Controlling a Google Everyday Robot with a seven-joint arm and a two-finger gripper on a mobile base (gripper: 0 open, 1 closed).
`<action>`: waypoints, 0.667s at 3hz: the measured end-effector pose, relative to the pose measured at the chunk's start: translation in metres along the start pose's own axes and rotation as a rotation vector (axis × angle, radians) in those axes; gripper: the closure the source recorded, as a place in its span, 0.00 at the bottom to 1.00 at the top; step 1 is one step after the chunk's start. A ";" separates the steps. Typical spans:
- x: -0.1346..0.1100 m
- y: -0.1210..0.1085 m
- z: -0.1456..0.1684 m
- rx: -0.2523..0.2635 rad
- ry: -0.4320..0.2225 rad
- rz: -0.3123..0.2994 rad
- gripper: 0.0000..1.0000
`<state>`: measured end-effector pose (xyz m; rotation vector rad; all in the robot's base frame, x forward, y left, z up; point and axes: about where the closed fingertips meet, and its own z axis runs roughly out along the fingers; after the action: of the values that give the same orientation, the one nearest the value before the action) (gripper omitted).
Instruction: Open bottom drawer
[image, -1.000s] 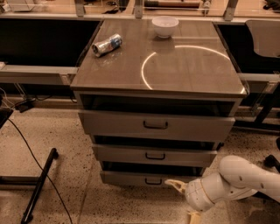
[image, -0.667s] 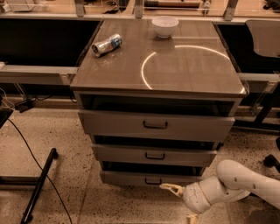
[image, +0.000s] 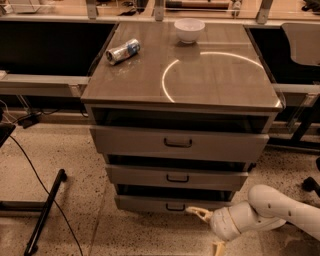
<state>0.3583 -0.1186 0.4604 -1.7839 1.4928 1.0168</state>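
The bottom drawer (image: 145, 204) is the lowest and narrowest grey front of the cabinet, with a small black handle (image: 175, 207) at its centre. It stands slightly out, like the two drawers above it. My gripper (image: 204, 230) is low at the right front of the cabinet, on a white arm (image: 280, 210) that comes in from the right. It is open and holds nothing. Its upper fingertip (image: 192, 211) lies against the drawer front just right of the handle. The lower finger (image: 217, 247) points down toward the floor.
On the cabinet top (image: 210, 85) lie a crushed can (image: 122, 51) at the back left and a white bowl (image: 189, 29) at the back. A black stand leg (image: 45, 212) and cable lie on the floor at left. Desks flank the cabinet.
My gripper and arm have shifted slightly left and down, toward the bottom drawer's handle. The drawers have not moved.
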 end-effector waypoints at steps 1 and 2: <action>0.051 -0.041 -0.017 0.164 0.086 0.049 0.00; 0.100 -0.066 -0.034 0.311 0.168 0.114 0.00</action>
<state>0.4366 -0.1871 0.3917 -1.6069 1.7655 0.6542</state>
